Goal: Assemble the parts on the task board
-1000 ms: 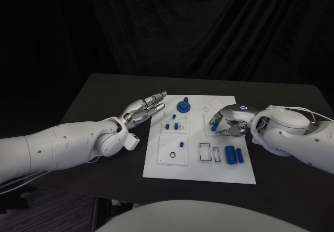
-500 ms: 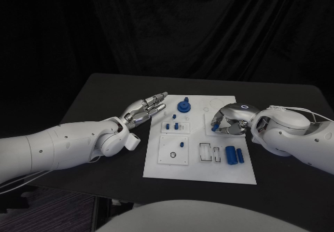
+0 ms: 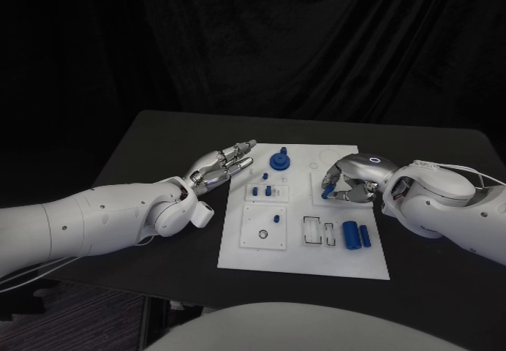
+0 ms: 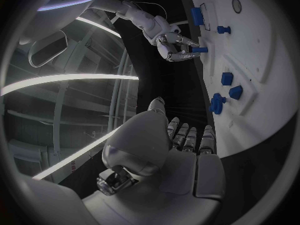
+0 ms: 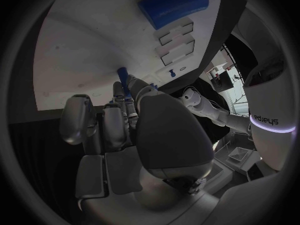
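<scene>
The white task board [image 3: 303, 252] lies in the middle of the black table. My right hand [image 3: 350, 179] hovers over the board's right side and pinches a small blue peg [image 3: 326, 191]; the left wrist view shows that peg [image 4: 199, 49] in its fingers, and the right wrist view shows the peg [image 5: 123, 74] just above the board [image 5: 87, 50]. My left hand [image 3: 222, 167] is open with fingers stretched out, beside the board's far left edge and holding nothing. A blue knobbed part [image 3: 279, 160] stands at the board's far end. Two blue cylinders [image 3: 355, 235] lie near the right edge.
Small blue pegs [image 3: 262, 191] stand in a plate left of centre. Another small blue piece [image 3: 277, 217] and a dark ring [image 3: 260, 235] sit on the plate nearer me. Open slots [image 3: 312, 229] lie beside the cylinders. Bare black table [image 3: 158, 139] surrounds the board.
My right hand has barely moved, with the blue peg in its fingers. The left hand has stayed almost still.
</scene>
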